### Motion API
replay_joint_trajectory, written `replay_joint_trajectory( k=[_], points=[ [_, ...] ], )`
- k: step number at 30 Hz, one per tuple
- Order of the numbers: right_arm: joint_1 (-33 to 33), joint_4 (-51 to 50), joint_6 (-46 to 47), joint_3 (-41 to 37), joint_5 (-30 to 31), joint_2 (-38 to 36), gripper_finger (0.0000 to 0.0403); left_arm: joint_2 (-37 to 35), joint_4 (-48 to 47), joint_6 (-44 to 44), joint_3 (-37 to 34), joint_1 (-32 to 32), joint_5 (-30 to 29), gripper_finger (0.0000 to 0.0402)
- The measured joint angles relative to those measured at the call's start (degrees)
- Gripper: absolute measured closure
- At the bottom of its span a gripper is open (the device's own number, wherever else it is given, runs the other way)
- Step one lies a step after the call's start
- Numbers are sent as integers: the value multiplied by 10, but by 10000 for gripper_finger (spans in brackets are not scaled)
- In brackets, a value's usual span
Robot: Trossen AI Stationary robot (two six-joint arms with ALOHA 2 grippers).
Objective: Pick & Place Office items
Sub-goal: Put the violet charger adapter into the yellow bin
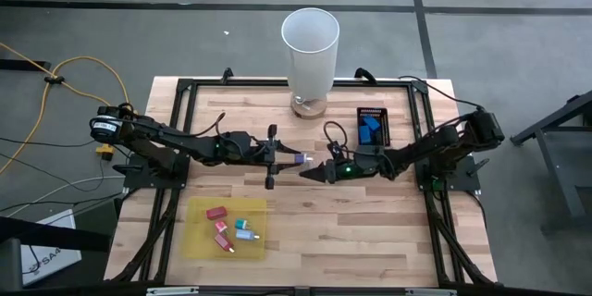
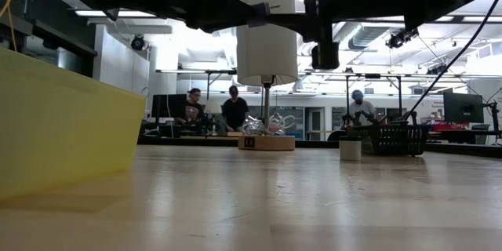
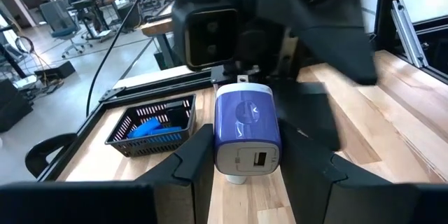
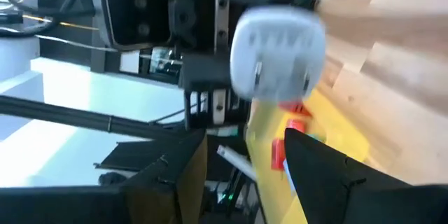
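Note:
A blue-and-white blocky piece (image 3: 245,129) hangs above the middle of the table, held by my left gripper (image 1: 294,159), which reaches in level from the left. My right gripper (image 1: 316,174) stands open just right of the piece and a little nearer the front edge. The right wrist view shows the piece's pale end (image 4: 278,52) beyond its spread fingers, with nothing between them. Several small red, pink and teal pieces lie in the yellow bin (image 1: 199,236) at the front left. Blue pieces lie in the small black tray (image 1: 384,116) at the back right. My left gripper pinches the blue-and-white piece by its two long sides (image 3: 218,140), one finger (image 3: 192,157) on each side. The fingers come in level from the table's left and lie along the piece. The piece sits level, lifted clear of the table, its blue face up.
A tall white cylinder (image 1: 310,51) on a round wooden base stands at the middle of the far edge. A black frame (image 1: 185,88) runs around the tabletop. Bare wood lies between the yellow bin and the right side of the frame.

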Motion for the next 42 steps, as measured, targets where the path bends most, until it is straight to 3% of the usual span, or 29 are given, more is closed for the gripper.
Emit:
replay_joint_trajectory(
  k=[13, 23, 37, 42],
  points=[
    [52, 0, 11, 0, -49, 0, 224, 0, -13, -19, 0, -3, 0, 275],
    [80, -4, 10, 0, -40, 0, 224, -15, -36, -7, 0, -35, -3, 275],
    [80, -11, -6, 0, -47, 0, 224, -210, -301, -69, -1, -86, -4, 275],
    [80, -19, -6, 0, -47, 0, 224, -281, -335, -80, -1, -129, -4, 275]
  ],
)
